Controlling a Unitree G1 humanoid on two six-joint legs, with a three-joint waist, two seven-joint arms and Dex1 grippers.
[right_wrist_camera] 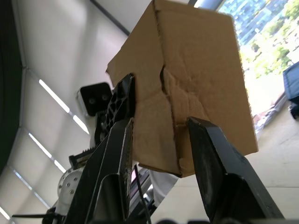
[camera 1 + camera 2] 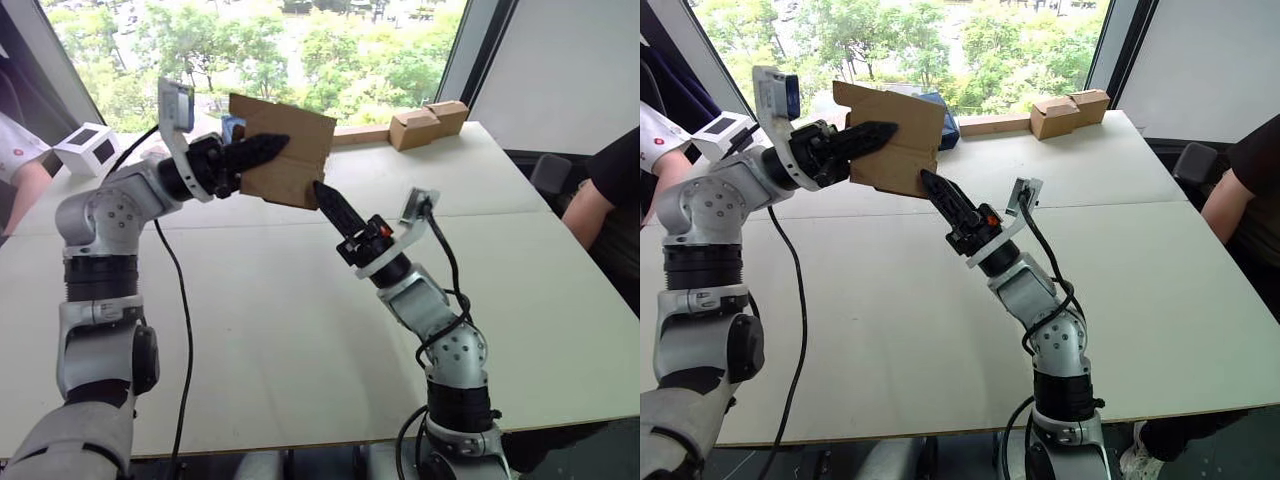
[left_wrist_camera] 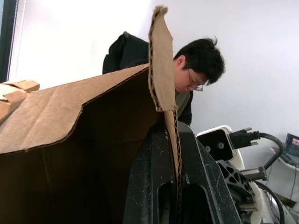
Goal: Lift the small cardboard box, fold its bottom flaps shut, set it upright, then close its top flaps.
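The small cardboard box [image 2: 285, 150] hangs in the air over the far left part of the white tabletop [image 2: 300, 320], pinched by the left end effector [image 2: 262, 150], whose two black fingers are clamped on one thin corrugated wall of the box. The right end effector [image 2: 330, 205] sits just below the box's near lower edge, its fingers spread apart with the bottom flaps [image 1: 180, 121] between and ahead of them.

The step in hand looks like folding those bottom flaps shut. To do it well, the right end effector should press flat against the flap panels rather than poke with a tip (the cardboard is already creased there), pushing toward the hinge line while the left grip holds firm so the box does not swivel.

The box is plain brown corrugated board, matte, with fluted edges showing and soft wrinkles on the bottom panels. It will likely flex and spring back. The fingers are hard, black and tapered.

At the far edge lie paired tan boxes [image 2: 430, 122]; a white cube box [image 2: 90, 148] stands at the far left.
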